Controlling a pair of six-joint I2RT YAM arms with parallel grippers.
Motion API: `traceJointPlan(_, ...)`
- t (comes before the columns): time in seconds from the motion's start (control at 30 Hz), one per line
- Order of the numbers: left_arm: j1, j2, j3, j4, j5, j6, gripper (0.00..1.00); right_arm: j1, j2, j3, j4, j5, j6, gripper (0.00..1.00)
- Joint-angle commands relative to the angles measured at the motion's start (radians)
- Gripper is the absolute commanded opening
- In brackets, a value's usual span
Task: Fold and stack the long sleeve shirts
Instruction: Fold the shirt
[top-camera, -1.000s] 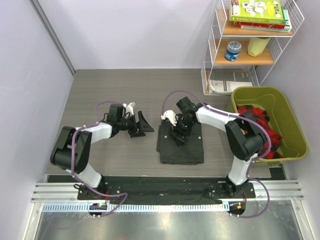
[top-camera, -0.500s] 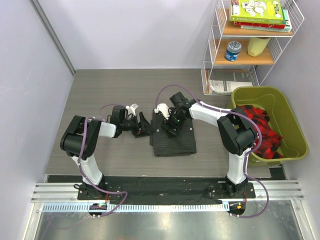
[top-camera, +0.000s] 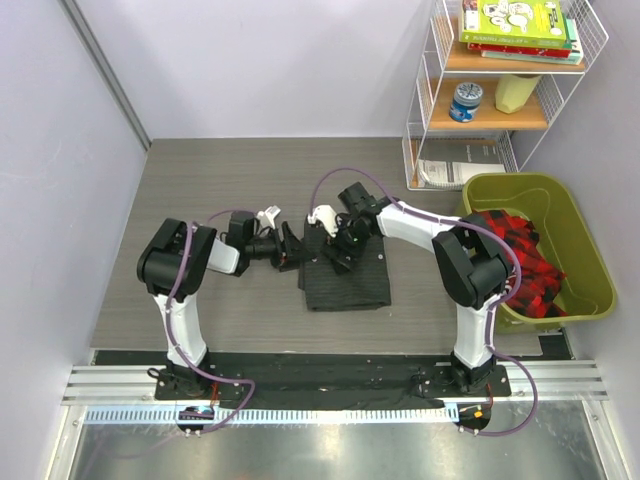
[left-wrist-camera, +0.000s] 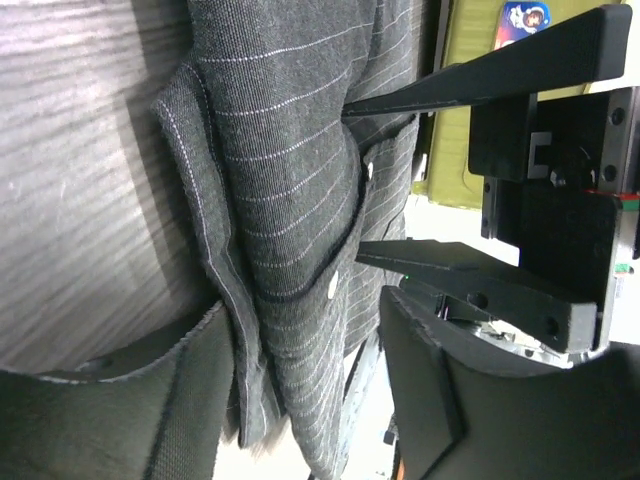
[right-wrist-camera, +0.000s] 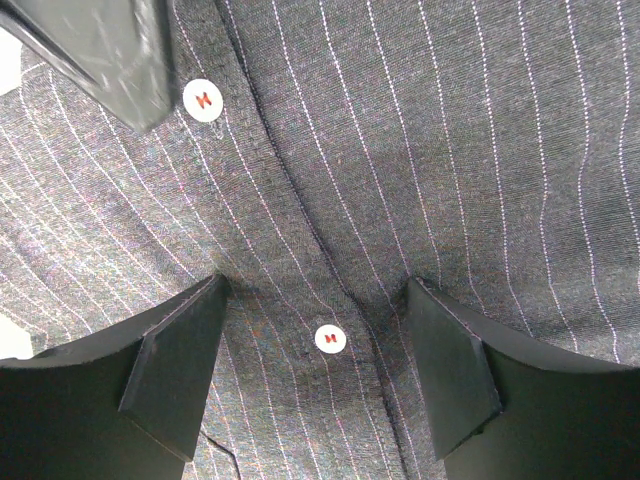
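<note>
Item: long sleeve shirt (top-camera: 350, 285), one, folded

Appearance: dark charcoal cloth with fine pale pinstripes; white buttons (right-wrist-camera: 329, 339) sewn with red thread along a stitched placket (right-wrist-camera: 300, 210); several layers showed at the folded left edge, each with a pale stitched hem

Location: flat on the grey wood-grain table (top-camera: 200, 180), near its middle and in front of both arms; well apart from the olive bin (top-camera: 580, 300) at the right

Left gripper (top-camera: 292, 248): closing, lying low at the shirt's left edge; its fingers (left-wrist-camera: 420, 400) stood apart with the layered edge between them, a gap showing beside one finger, nothing clamped

Right gripper (top-camera: 338, 255): spread wide, holding nothing; both fingertips (right-wrist-camera: 175, 360) were set down on the shirt's top layer near its middle, the placket and one button between them, the cloth slightly puckered there

Orientation: a nearly square packet, a little longer far to near than left to right, its edges roughly parallel to the table's; where the collar pointed could not be told
</note>
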Motion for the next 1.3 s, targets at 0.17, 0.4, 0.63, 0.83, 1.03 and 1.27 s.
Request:
traceJointPlan(0.17, -0.016, 0.066, 0.061, -0.17, -0.136, 0.041, 0.28, 0.007, 0.066, 0.039, 0.025, 0.012, 0.046, 0.79)
traceJointPlan(0.4, 0.126, -0.074, 0.339, -1.102, -0.266, 0.528, 0.0, -0.025, -0.012, 0.085, -0.038, 0.019, 0.148, 1.0)
traceJointPlan(0.63, 0.31, -0.059, 0.843, -1.766, -0.689, 0.941, 0.0, -0.071, -0.132, 0.041, -0.083, -0.005, 0.194, 1.0)
traceJointPlan(0.83, 0.231, -0.041, 1.315, -2.049, -1.043, 1.144, 0.0, -0.104, -0.158, 0.027, -0.124, -0.021, 0.197, 1.0)
traceJointPlan(1.03, -0.028, -0.022, 1.157, -1.897, -1.304, 1.17, 0.0, -0.131, -0.149, 0.027, -0.149, -0.05, 0.204, 1.0)
traceJointPlan(1.27, -0.22, 0.202, 0.962, -1.689, -1.298, 1.029, 0.0, -0.177, -0.143, 0.022, -0.17, -0.08, 0.205, 1.0)
